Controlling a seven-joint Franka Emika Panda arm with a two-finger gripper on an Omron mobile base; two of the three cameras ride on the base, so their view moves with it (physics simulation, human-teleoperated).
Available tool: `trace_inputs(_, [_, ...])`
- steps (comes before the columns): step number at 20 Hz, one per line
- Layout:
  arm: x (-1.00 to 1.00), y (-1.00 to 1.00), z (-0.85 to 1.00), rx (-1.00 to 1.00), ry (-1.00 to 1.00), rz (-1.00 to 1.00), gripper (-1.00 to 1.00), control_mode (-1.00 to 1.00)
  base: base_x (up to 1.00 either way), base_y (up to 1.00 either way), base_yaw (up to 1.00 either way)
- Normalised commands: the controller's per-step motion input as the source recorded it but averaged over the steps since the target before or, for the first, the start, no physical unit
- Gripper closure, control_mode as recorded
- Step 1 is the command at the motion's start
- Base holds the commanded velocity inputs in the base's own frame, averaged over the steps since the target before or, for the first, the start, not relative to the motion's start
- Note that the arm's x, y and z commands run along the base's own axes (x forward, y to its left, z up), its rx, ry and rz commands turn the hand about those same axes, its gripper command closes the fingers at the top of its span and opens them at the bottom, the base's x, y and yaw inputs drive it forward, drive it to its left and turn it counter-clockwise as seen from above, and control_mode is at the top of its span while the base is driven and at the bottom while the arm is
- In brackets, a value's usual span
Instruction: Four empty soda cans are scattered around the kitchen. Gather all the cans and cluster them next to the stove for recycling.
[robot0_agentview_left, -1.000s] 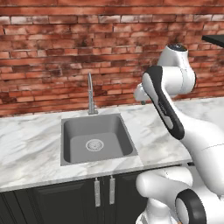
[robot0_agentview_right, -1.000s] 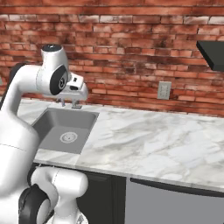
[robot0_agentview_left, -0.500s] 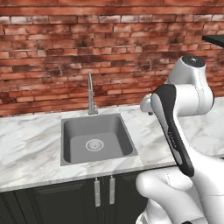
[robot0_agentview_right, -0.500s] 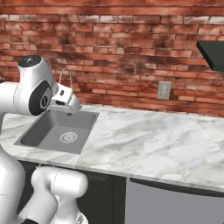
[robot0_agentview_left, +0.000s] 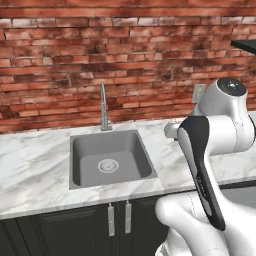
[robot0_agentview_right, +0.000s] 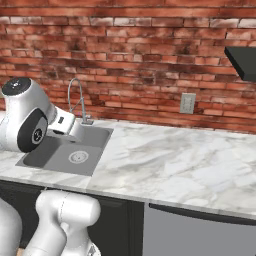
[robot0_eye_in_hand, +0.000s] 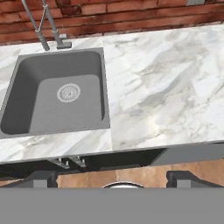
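the claw (robot0_eye_in_hand: 113, 178) stands wide open: in the hand view its two dark finger tips (robot0_eye_in_hand: 38, 178) sit far apart along the bottom, and between them pokes a rounded white, dark-rimmed shape, seen against the floor. only that sliver shows, so what it belongs to and which way it runs cannot be told. no can is visible here.

beyond the claw lies a white marble bench (robot0_eye_in_hand: 166, 83) with one grey sink (robot0_eye_in_hand: 26, 114) set into it, a round drain (robot0_eye_in_hand: 68, 92) in its floor, and one curved metal faucet (robot0_eye_in_hand: 45, 22) at its far rim against the red brick wall (robot0_eye_in_hand: 122, 13). one wall outlet (robot0_agentview_right: 187, 103) sits on the brick to the right of the sink. dark cabinets (robot0_agentview_left: 75, 232) run under the bench, with two bar handles (robot0_agentview_left: 118, 218) below the sink. a dark hood corner (robot0_agentview_right: 242, 62) juts in at upper right of the right base view. the bench top around the sink lies bare.
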Motion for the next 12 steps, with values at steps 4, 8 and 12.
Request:
trace_inputs(4, [-0.26,0.0,0.0,0.0,0.0,0.0,-1.0,-1.0,0.0,0.0,0.0])
trace_inputs(8, [-0.26,0.0,0.0,0.0,0.0,0.0,-1.0,-1.0,0.0,0.0,0.0])
trace_inputs(12, [-0.18,0.01,0.0,0.0,0.0,0.0,-1.0,-1.0,0.0,0.0,0.0])
